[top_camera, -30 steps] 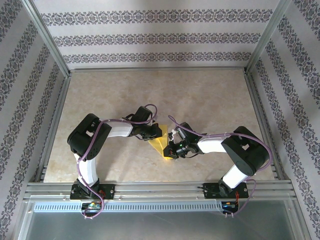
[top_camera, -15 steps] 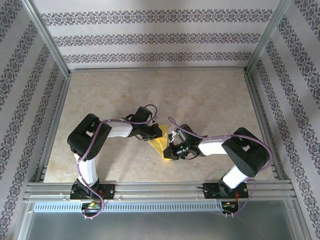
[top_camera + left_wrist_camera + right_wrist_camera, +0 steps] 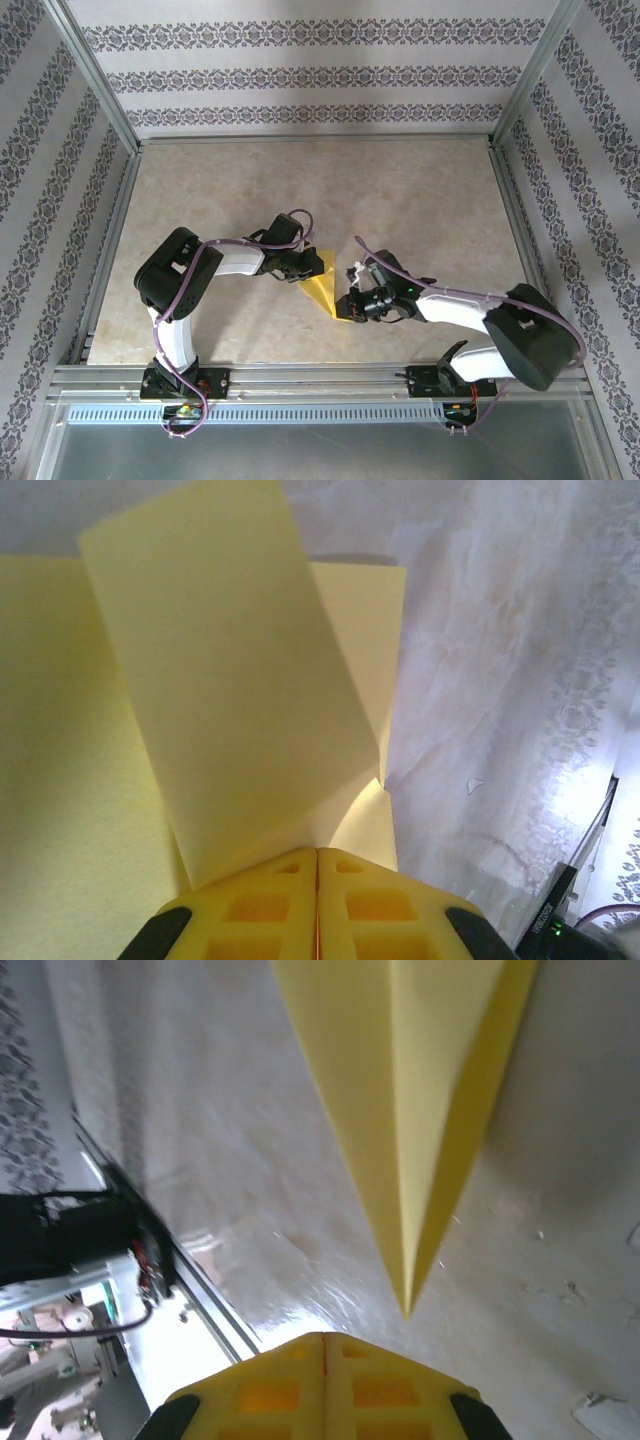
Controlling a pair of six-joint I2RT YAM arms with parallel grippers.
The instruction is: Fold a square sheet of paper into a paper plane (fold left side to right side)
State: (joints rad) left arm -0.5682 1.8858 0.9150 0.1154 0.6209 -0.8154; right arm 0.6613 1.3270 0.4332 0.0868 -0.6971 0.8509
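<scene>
The yellow sheet of paper [image 3: 322, 288] lies mid-table, folded into a narrow wedge whose point faces the near edge. My left gripper [image 3: 309, 268] is shut, its tips on the wedge's far left part. In the left wrist view the closed fingertips [image 3: 318, 852] rest at the base of a raised flap of the paper [image 3: 230, 680]. My right gripper [image 3: 350, 305] is shut just right of the paper's point. In the right wrist view the paper's tip [image 3: 405, 1300] ends a little ahead of the closed gripper [image 3: 322, 1336], without touching it.
The marble tabletop [image 3: 400, 200] is fenced by aluminium rails, the front rail [image 3: 320, 378] carrying both arm bases. Patterned walls stand behind and to the sides. The right wrist view shows the rail and cabling [image 3: 100, 1250] at its left.
The right arm has swung its elbow outward to the right and low. Its gripper has slid slightly right and up, off the paper's point. The left arm stayed put.
</scene>
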